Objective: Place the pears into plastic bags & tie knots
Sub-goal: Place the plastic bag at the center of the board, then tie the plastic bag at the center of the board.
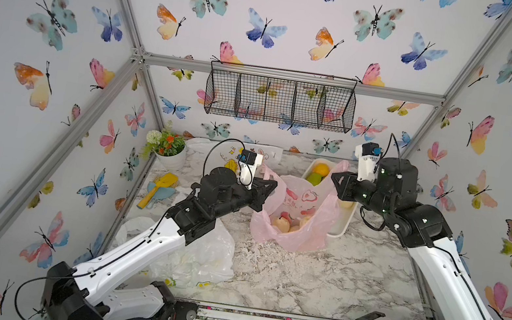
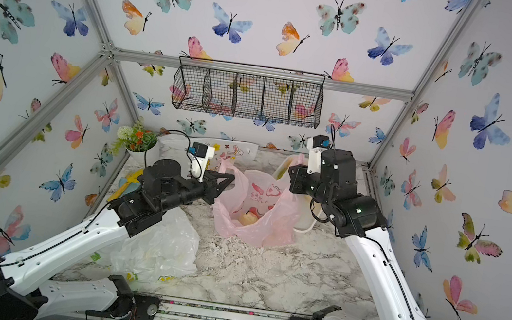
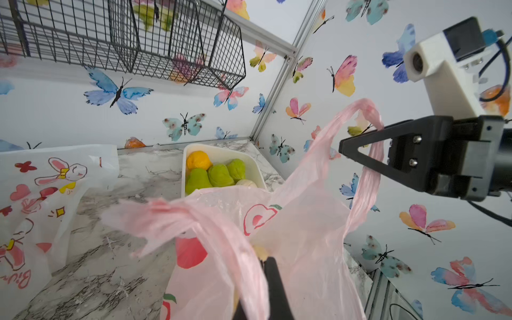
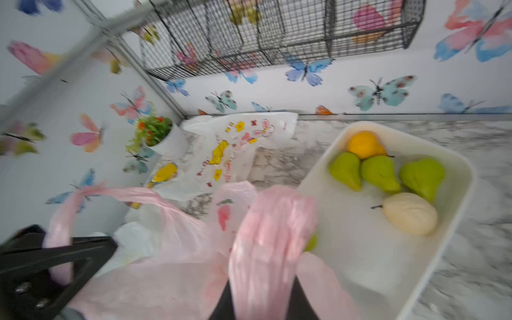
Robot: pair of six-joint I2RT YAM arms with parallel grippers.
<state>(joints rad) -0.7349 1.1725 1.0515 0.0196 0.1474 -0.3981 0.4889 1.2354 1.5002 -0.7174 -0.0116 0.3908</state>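
Left wrist | left jaws clamp pink bag (image 3: 304, 221) | right jaws unclear | bag hides tray (image 3: 219, 151) rim

Pink bag (image 1: 318, 227) upright, open, cream pears (image 1: 281, 224) inside

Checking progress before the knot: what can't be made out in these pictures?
Pears in the pink bag: count unclear in both top views; bag folds hide some.
Right gripper: open or shut unclear; side-on in left wrist view, blurred under the handle in right wrist view.
Tray: partly behind the right arm in both top views.
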